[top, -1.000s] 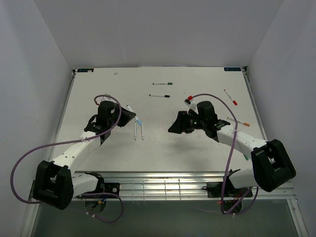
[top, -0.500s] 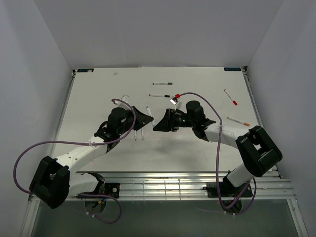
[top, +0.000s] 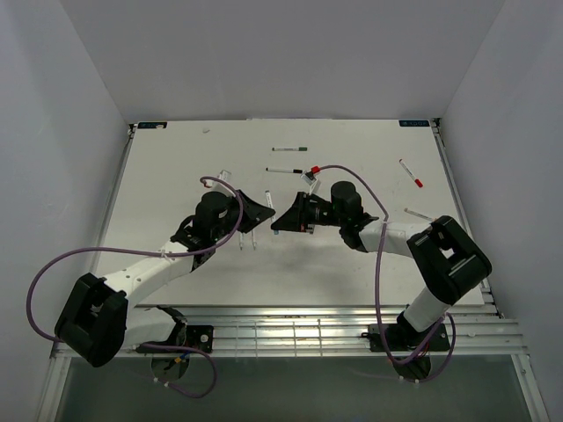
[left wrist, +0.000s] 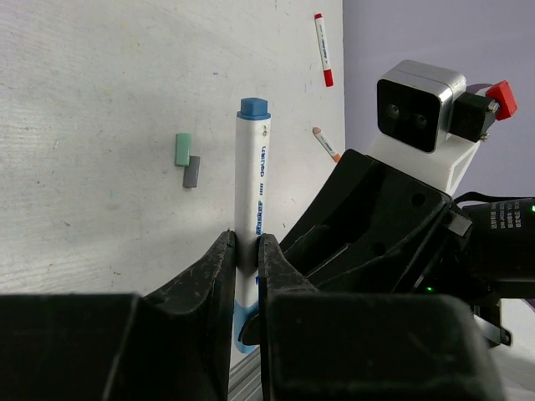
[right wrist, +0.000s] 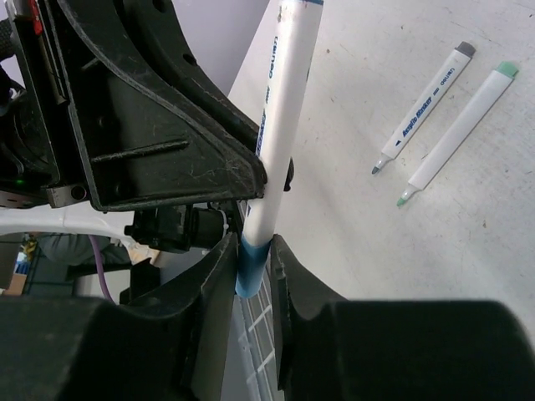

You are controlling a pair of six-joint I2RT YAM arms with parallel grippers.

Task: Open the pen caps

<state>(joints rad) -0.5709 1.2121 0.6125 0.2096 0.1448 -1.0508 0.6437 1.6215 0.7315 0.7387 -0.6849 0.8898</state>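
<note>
arms that stood well apart a second ago have swung inward and now meet over the middle of the white table (top: 176,149), with hardly any shift in the last half second. left gripper (left wrist: 245,242) is pinched round the barrel of a thin white marker pen with blue ends (left wrist: 251,184), held up off the table. right gripper (right wrist: 252,246) is part open around the short light blue cap (right wrist: 251,271) at the pen's near end. i judge the two-handed hold is not yet set and the right gripper must still close before the pull apart, since the cap is not yet off. the pen's long axis runs roughly near to far, cap end nearest, dark blue butt end (left wrist: 253,109) pointing far; how much it tilts i cannot tell. a grey-ended uncapped white pen (right wrist: 422,109) and a green-ended uncapped white pen (right wrist: 456,134) lie on the table just to the left.
</note>
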